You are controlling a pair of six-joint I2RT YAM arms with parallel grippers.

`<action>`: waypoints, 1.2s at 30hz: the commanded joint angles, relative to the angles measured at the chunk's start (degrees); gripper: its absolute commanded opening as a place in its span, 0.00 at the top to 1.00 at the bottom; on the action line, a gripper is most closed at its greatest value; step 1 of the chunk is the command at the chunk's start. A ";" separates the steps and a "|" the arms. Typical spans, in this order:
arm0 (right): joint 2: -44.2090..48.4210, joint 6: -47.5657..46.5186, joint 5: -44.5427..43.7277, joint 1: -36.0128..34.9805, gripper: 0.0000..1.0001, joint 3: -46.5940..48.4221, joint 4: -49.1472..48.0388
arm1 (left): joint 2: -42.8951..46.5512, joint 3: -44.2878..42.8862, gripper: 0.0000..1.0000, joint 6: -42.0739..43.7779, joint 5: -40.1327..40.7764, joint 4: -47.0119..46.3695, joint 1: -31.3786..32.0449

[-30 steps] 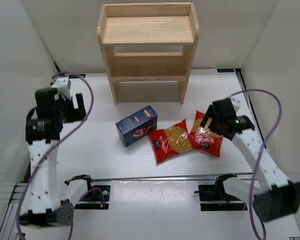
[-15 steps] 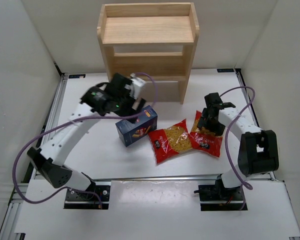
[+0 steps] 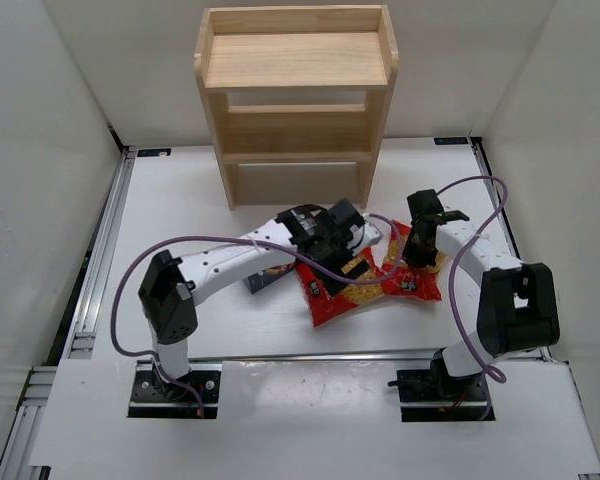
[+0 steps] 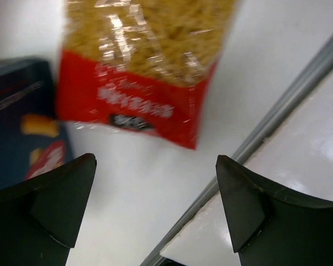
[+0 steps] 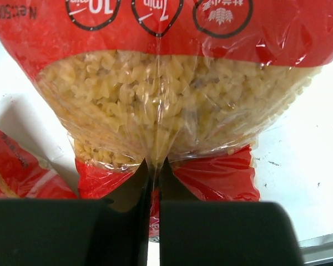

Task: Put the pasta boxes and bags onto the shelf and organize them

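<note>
White tabletop [image 3: 180,200] between white walls, with the light wooden shelf [image 3: 295,90] standing at upper centre of the overhead view. Lying flat at frame centre, in front of the shelf: navy pasta box [image 4: 16,111], largely hidden under the left arm; left red bag [image 3: 325,300] just beside it, the left gripper [image 4: 155,160] above it with jaws spread wide, holding nothing; right red bag [image 3: 420,282] just beside that. Right gripper [image 5: 154,172] clenched on a fold of the right red bag's clear film.
</note>
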State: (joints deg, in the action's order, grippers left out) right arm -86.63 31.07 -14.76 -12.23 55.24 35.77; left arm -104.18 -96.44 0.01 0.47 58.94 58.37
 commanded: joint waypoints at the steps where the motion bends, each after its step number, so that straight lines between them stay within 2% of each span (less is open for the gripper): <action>1: 2.60 0.04 -2.37 -0.87 1.00 -1.63 2.10 | -1.45 -0.23 0.00 -0.01 -5.37 -3.39 1.74; 5: 8.74 0.04 -5.45 -0.87 1.00 -1.10 2.73 | -6.37 -0.85 0.00 -0.01 -5.39 -5.93 2.80; 9: 12.18 -1.18 -8.17 -0.87 1.00 -1.10 2.73 | -8.84 -1.64 0.00 -0.01 -1.36 -7.35 2.80; 19: 20.88 -3.73 -11.78 -0.87 1.00 0.22 3.25 | -9.55 -2.78 0.00 -0.01 1.63 -7.87 3.33; 22: 22.02 -6.53 -13.62 -0.34 1.00 3.89 4.57 | -7.63 -2.78 0.00 -0.01 1.64 -7.26 3.33; 27: 22.03 -12.43 -18.45 -0.34 1.00 20.14 6.50 | -2.53 -0.68 0.00 -0.01 2.95 -5.32 3.33; 33: 17.74 -19.20 -19.07 -0.34 1.00 41.94 6.51 | 5.03 10.37 0.00 -0.01 6.03 -5.32 3.33; 36: 15.19 -23.06 -12.61 -0.34 1.00 51.41 4.41 | 7.76 13.29 0.00 -0.01 6.82 -5.32 3.33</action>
State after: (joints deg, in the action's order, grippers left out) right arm -70.06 14.33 -29.15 -12.71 98.08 47.35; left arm -99.79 -85.91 0.01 5.32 53.28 61.34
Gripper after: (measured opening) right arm 0.028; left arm 1.001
